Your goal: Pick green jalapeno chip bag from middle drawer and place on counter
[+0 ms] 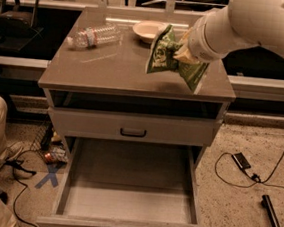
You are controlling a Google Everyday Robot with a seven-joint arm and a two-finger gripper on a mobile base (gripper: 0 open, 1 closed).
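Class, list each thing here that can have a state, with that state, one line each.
gripper: shut on the green jalapeno chip bag, over the counter's right side.
green jalapeno chip bag: held up, out of the drawer.
middle drawer: pulled open, nothing seen inside.
drawer with black handle: pushed in.
water bottle: lying on its side on the counter.
bowl: upright on the counter.
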